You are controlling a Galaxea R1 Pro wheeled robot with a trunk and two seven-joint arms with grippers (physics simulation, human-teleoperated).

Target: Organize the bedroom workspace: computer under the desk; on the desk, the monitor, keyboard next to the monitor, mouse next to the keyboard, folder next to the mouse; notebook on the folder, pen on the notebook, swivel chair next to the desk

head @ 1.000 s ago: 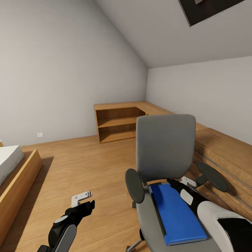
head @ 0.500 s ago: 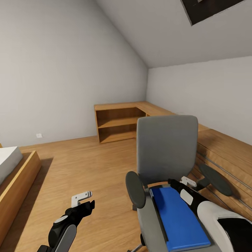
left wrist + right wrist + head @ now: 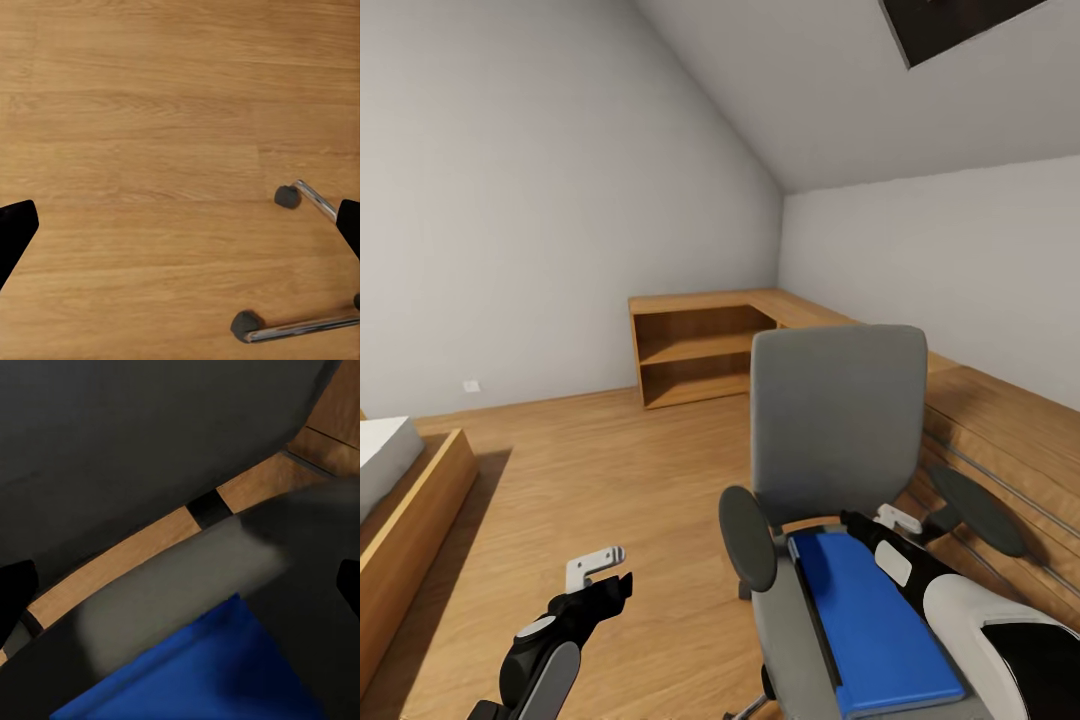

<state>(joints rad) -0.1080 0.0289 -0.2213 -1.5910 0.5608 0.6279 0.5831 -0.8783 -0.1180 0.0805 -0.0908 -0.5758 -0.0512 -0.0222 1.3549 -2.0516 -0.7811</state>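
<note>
From the head camera we see our grey-padded swivel chair with black armrests (image 3: 838,440) close in front of us on the light wood floor (image 3: 610,470), with the flat bright blue rectangular folder (image 3: 875,620) lying on its seat. Our right gripper (image 3: 892,519) reaches over the back edge of the seat, just beside the folder's far end; we cannot tell from here whether it touches the folder. Our left gripper (image 3: 600,572) hangs over bare floor, well apart from the chair, holding nothing. A low wooden corner shelving unit (image 3: 705,345) stands against the grey walls beyond, and a wooden bed frame (image 3: 410,520) sits at the edge on our left side. In the left wrist camera the dark fingertips (image 3: 15,232) stand wide apart over floorboards, with two chrome chair spokes on dark castors (image 3: 289,196) nearby. In the right wrist camera the fingertips (image 3: 13,589) are also spread wide, gripping nothing, looking at the gap between chair back and seat with the folder's blue corner (image 3: 217,671) just below. The danger, we judge, is that the chair rolls or swivels if our arm presses on it, or that closing on the thin folder pinches the seat padding instead and the folder slides off.
</note>
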